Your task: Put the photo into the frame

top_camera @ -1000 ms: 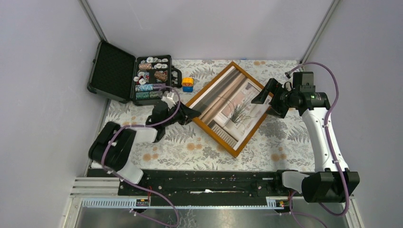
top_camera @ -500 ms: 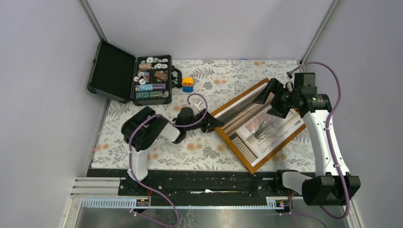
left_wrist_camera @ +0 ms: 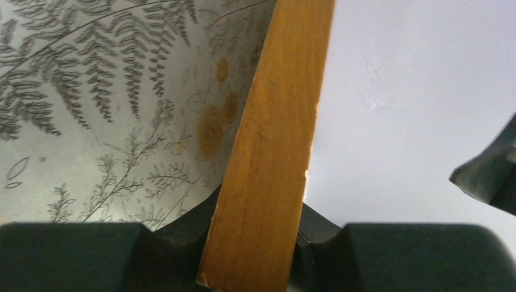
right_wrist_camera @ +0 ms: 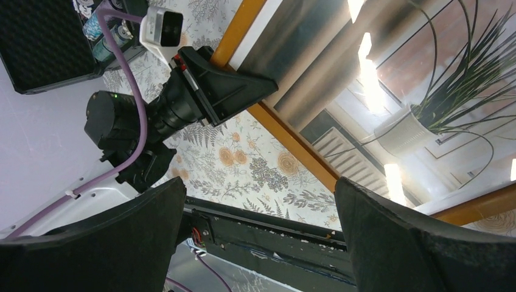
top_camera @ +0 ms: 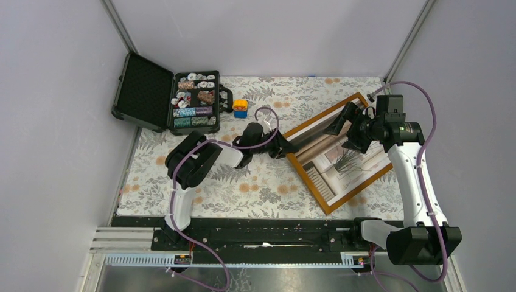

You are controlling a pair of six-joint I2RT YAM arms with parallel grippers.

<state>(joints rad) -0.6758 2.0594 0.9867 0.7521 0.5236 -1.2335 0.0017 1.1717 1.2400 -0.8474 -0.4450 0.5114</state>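
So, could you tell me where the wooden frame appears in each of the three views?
Top external: the frame sits right of centre, turned diagonally.
Left wrist: the frame shows as one edge rising up the middle from the bottom.
Right wrist: the frame runs diagonally from top centre toward lower right.
Shared landmark: the floral tablecloth beside it.

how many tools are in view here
2. The left tool grips the frame's left edge. The right tool hangs open above the photo, near the frame's upper right. None seems hidden.
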